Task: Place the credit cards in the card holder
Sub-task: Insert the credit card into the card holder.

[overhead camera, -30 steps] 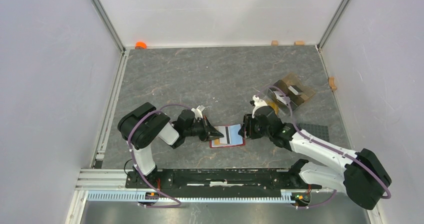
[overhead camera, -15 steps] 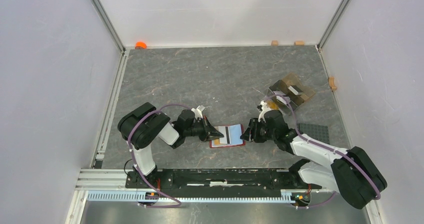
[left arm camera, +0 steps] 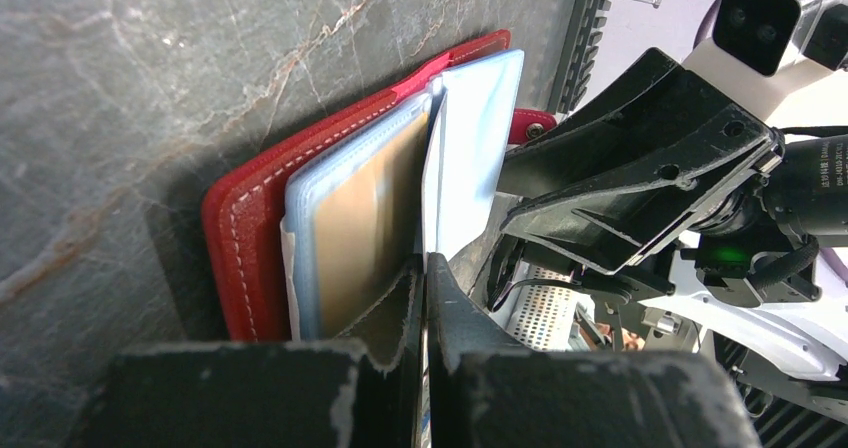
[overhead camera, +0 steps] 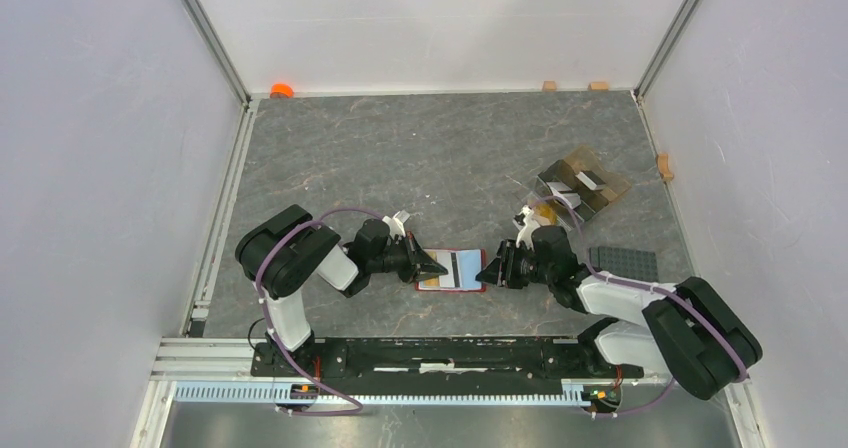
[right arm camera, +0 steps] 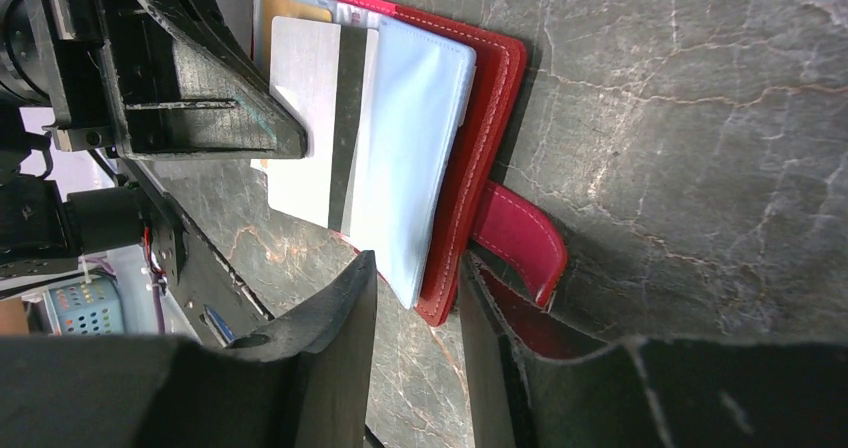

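Note:
The red card holder [overhead camera: 470, 274] lies open between the two arms, its clear sleeves [right arm camera: 410, 148] facing up. An orange card [left arm camera: 365, 218] sits inside one sleeve. My left gripper [overhead camera: 432, 265] is shut on the edge of a pale card with a dark stripe [right arm camera: 305, 118], holding it low over the holder's left half. My right gripper [right arm camera: 415, 263] is at the holder's right edge. Its jaws stand apart, with the corner of the red cover [right arm camera: 495, 78] and a sleeve between them. The red strap [right arm camera: 520, 243] lies by the right finger.
A clear plastic case [overhead camera: 580, 183] sits behind the right arm and a dark perforated pad [overhead camera: 625, 263] beside it. Small tan blocks [overhead camera: 549, 85] and an orange piece [overhead camera: 281, 90] lie along the back wall. The arms' rail runs along the near edge.
My right gripper has slid towards the holder's right edge and its jaws have narrowed around the corner. The left gripper and its card have stayed put.

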Controlling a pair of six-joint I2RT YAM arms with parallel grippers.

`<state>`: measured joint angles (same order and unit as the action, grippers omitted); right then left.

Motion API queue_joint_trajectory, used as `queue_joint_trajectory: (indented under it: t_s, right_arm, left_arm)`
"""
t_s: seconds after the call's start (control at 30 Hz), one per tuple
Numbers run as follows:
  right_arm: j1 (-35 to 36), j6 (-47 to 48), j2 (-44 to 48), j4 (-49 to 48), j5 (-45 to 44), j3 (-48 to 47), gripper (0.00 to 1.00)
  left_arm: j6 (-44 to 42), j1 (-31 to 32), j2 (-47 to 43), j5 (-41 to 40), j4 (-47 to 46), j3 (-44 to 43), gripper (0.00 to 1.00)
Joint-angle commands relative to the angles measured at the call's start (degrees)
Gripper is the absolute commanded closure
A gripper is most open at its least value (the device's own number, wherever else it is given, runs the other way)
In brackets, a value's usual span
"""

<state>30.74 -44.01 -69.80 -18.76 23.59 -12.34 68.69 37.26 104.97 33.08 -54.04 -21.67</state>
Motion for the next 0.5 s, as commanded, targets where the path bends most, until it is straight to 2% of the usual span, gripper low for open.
queue_joint_trajectory:
  t_s: [0.0,0.27,0.47]
  right_arm:
    - [0.2,-0.7,-0.9,-3.8,1.0,0.9,0.62]
    - [0.5,-1.7,-2.3,-6.8,0.7,1.7,0.71]
    - [0.6,0.9,-1.5,1.9,-4.6,-0.2,0.77]
  left_arm:
    - [-0.1,0.4,0.9,-0.8,0.5,0.5,0.98]
    - [-0.3,0.5,1.1,-0.3,0.4,0.6,0.98]
    - [-1.4,0.4,1.2,1.8,1.2,0.1,0.98]
